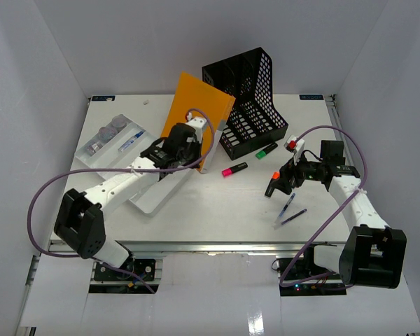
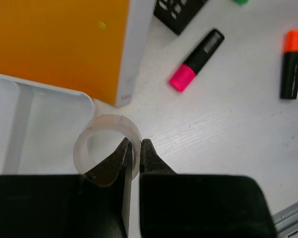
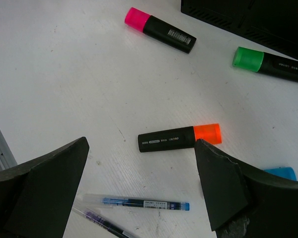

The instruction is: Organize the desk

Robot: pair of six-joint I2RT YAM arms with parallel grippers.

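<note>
The white desk (image 1: 217,210) carries loose stationery. My left gripper (image 1: 169,150) is shut on the wall of a translucent tape ring (image 2: 107,144), over the corner of a white tray (image 2: 39,129) beside an orange folder (image 2: 59,44). My right gripper (image 1: 280,180) is open and empty, its jaws wide apart above an orange highlighter (image 3: 179,138). A blue pen (image 3: 139,202) and a purple pen (image 3: 104,225) lie just nearer. A pink highlighter (image 1: 234,169) and a green highlighter (image 1: 267,150) lie mid-desk.
A black mesh file holder (image 1: 248,105) stands at the back centre, with the orange folder (image 1: 196,115) leaning against it. Another part of the white tray (image 1: 112,140), at the back left, holds small jars and a pen. The desk's metal rail (image 1: 210,246) runs along the front.
</note>
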